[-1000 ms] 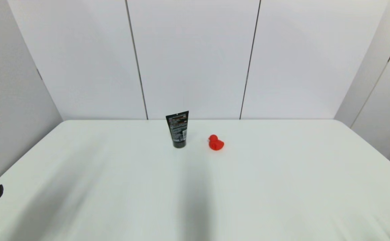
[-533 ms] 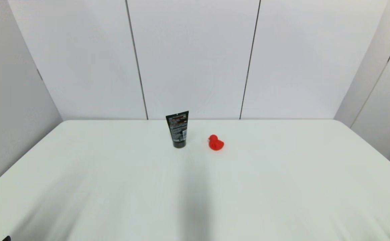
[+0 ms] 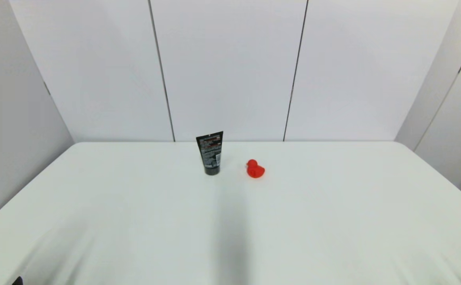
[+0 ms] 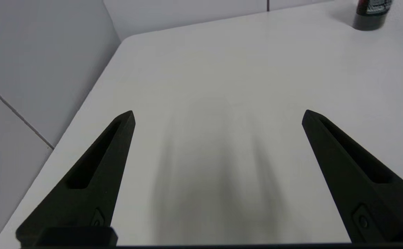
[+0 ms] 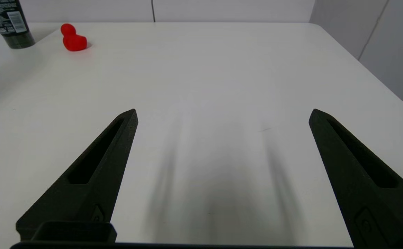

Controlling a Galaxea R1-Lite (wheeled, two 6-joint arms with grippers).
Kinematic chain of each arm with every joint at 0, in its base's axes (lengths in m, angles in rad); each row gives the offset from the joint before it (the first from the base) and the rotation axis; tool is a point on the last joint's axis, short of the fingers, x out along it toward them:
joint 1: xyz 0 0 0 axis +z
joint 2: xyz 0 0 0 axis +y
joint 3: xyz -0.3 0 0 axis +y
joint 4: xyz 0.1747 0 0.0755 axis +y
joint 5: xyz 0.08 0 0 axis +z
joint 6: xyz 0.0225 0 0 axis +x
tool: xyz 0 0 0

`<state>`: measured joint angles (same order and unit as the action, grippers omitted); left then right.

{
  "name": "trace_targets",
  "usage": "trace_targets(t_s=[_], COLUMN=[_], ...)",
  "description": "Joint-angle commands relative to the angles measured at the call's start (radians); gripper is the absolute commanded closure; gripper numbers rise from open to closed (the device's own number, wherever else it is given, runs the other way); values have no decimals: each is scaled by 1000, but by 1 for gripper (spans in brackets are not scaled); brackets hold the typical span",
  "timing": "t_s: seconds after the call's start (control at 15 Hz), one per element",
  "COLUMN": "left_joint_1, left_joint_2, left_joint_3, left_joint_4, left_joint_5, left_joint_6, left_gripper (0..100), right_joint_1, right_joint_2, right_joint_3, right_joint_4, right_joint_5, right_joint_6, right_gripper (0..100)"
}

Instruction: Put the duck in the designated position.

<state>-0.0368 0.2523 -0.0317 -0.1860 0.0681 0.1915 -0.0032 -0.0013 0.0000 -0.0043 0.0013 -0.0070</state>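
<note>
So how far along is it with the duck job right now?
The job looks done. The duck sits on the white table beside the black tube. Nothing is in hand: the left gripper and right gripper are both open and empty, far from it. Reaching, grasping and placing all look finished.

The duck, small, bright red, sits upright on the table's far middle.

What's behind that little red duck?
Behind the duck there is only bare white table, then the wall panels. The strip of tabletop right behind its body is hidden. The black tube stands beside it.
</note>
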Motion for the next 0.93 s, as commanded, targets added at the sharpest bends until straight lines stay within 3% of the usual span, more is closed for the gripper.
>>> trace_targets(t_s=[0.07,0.33,0.93], left_joint_1=[32,34,34], left_joint_2=[-97,-188,-254], left_joint_3=[32,32,32], left_joint_4=[39,197,195], left_joint_5=[1,-108,-116], left_joint_6=[-3,-30,-107], left_gripper=[0,0,0], right_joint_1=[0,0,0], right_joint_2=[1,1,1], right_joint_3=[0,0,0], right_joint_4=[0,0,0], right_joint_5=[0,0,0], right_joint_6=[1,1,-1], right_gripper=[0,0,0])
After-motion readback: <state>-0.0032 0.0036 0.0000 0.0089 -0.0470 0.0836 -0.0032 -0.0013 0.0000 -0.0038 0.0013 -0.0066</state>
